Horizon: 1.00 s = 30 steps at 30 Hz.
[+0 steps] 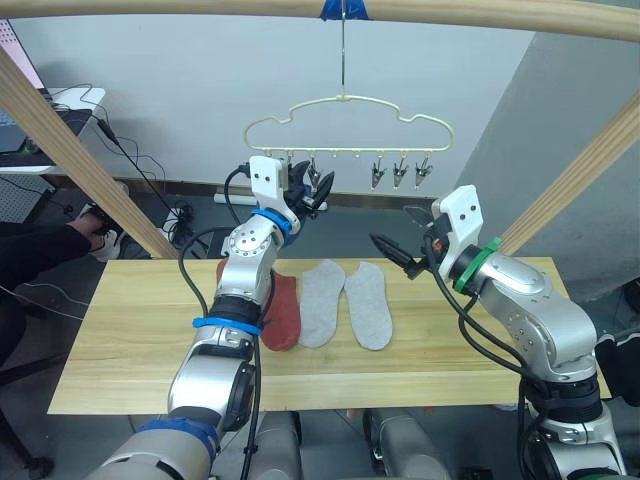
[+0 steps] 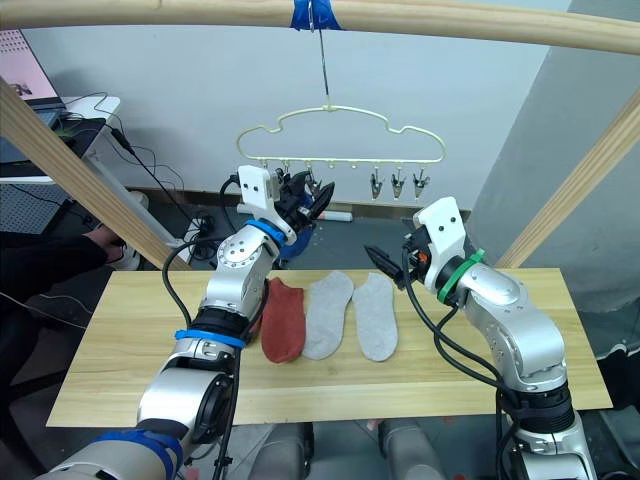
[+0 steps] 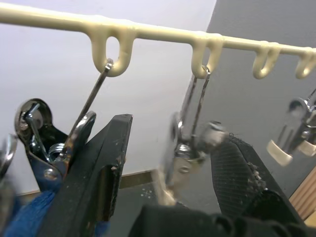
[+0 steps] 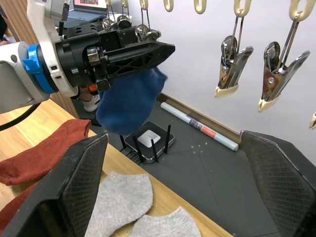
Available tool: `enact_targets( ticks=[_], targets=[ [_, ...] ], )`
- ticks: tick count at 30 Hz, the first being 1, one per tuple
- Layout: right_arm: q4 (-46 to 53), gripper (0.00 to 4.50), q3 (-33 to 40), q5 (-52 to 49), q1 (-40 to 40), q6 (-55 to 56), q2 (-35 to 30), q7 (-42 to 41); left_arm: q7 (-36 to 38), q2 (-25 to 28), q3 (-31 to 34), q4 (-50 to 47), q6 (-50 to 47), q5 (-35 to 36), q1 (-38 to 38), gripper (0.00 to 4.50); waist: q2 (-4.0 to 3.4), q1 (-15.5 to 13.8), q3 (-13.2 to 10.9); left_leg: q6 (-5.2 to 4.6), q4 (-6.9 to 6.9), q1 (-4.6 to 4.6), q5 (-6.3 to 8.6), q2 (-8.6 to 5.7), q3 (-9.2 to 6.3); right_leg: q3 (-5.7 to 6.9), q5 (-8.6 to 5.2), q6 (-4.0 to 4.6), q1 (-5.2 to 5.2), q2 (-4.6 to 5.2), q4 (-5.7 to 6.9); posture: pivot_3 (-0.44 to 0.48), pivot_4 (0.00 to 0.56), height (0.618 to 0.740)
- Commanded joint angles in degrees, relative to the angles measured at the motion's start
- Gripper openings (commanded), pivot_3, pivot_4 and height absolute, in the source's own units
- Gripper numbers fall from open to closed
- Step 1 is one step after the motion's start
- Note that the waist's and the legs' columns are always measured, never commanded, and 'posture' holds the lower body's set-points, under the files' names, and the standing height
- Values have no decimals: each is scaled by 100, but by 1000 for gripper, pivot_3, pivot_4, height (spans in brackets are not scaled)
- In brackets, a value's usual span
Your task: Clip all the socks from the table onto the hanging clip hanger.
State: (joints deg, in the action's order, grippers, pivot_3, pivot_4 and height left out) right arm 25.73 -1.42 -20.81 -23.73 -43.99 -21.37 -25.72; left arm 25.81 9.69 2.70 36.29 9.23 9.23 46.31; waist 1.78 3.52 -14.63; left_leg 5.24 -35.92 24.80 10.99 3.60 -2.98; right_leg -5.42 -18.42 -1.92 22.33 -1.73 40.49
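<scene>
On the bench (image 1: 130, 340) we see three socks lying side by side near its middle: a red sock (image 1: 283, 312) on the left, partly behind our left arm, then two grey socks (image 1: 322, 300) (image 1: 368, 303) to its right, the grey pair touching along their edges. More red fabric shows just left of the arm, though we cannot tell whether it is a second sock.

Our right pincer (image 1: 398, 240) hovers above the far right part of the bench, beyond and right of the grey socks and apart from them. Its fingers are spread wide and hold nothing; in the right wrist view the two pads stand well apart with the grey socks below.

Farther off and higher, our left pincer (image 1: 312, 190) is raised to the left part of the hanger (image 1: 348, 118), which hangs by its hook from the wooden pole (image 1: 320, 10). A blue sock (image 4: 129, 101) hangs just under that pincer's fingers; we cannot tell whether the fingers themselves grip it. In the left wrist view the fingers (image 3: 98, 163) straddle a metal clip (image 3: 190, 143) hanging from the bar, with blue fabric at a neighbouring clip.

Three more clips (image 1: 400, 172) hang empty on the right part of the bar, above and beyond the right pincer.
</scene>
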Motion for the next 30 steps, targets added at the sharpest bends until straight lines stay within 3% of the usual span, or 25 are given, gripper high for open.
enact_targets(
  ticks=[1,22,25,27,30],
  targets=[
    [91,4500,23,6,-118,165,15,39,58,-64,32,-379,74,95,-22,2760,0,1,0,0,0,0,0,0,0,0,0,0,0,0,0,-94,193,740],
    [100,4500,-9,-8,-97,193,-2,80,-416,-224,-87,-743,310,-266,-280,2760,0,26,0,0,-3,-1,0,0,0,0,0,0,0,0,7,-97,196,740],
    [88,4500,-12,-9,-102,198,-4,80,-392,-196,-101,-752,325,-307,-296,2251,0,26,0,0,-4,-1,0,0,0,0,0,0,0,0,8,-95,196,740],
    [90,4500,-13,-14,-108,194,5,87,-386,-185,-103,-768,318,-327,-314,1684,0,25,0,0,-4,-1,0,0,0,0,0,0,0,0,8,-94,197,740],
    [100,4500,-19,-18,-106,189,22,100,-406,-154,-113,-775,313,-369,-316,1684,0,25,0,0,-4,-1,0,0,0,0,0,0,0,0,9,-94,197,740]
  ],
)
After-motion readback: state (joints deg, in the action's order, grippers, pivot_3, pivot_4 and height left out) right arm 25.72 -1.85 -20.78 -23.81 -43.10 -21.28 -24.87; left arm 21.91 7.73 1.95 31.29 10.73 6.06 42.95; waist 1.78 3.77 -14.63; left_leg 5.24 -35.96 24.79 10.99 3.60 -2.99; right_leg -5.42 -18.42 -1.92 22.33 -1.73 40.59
